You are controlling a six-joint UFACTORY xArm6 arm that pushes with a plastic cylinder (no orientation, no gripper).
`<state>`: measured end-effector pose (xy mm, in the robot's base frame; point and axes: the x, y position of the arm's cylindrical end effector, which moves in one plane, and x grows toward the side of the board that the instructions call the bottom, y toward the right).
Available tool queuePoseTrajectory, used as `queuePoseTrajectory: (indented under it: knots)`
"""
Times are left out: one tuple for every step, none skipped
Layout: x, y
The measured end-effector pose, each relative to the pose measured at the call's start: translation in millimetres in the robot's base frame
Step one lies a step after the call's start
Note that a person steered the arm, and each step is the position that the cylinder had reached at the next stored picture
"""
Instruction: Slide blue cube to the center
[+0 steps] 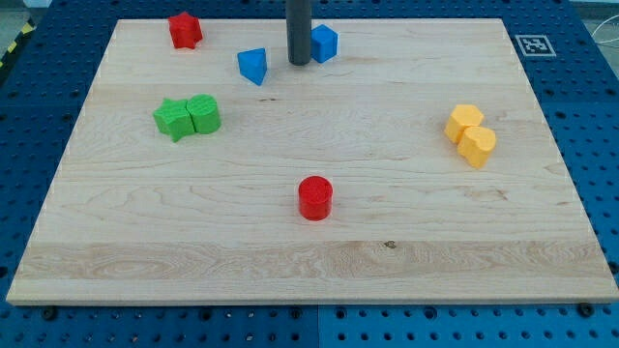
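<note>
The blue cube [324, 43] sits near the board's top edge, a little right of the middle line. My tip [300, 62] stands against its left side, touching it or nearly so. A blue triangular block [252, 66] lies just left of my tip. The wooden board [387, 242] fills the view.
A red star-like block [184, 30] is at the top left. Two green blocks [187, 117] touch each other at the left. Two yellow blocks [470, 134] touch each other at the right. A red cylinder [314, 197] stands below the board's middle.
</note>
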<state>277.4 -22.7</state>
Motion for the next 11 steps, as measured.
queuePoseTrajectory:
  knots:
    - [-19.0, -0.3]
    - [-30.8, -0.1]
    - [-34.5, 1.2]
    - [-49.9, 1.2]
    - [-65.2, 4.9]
    - [-65.6, 26.2]
    - [-40.9, 47.2]
    - [-2.3, 54.8]
    - [35.4, 54.8]
    - [69.0, 54.8]
    - [76.9, 50.1]
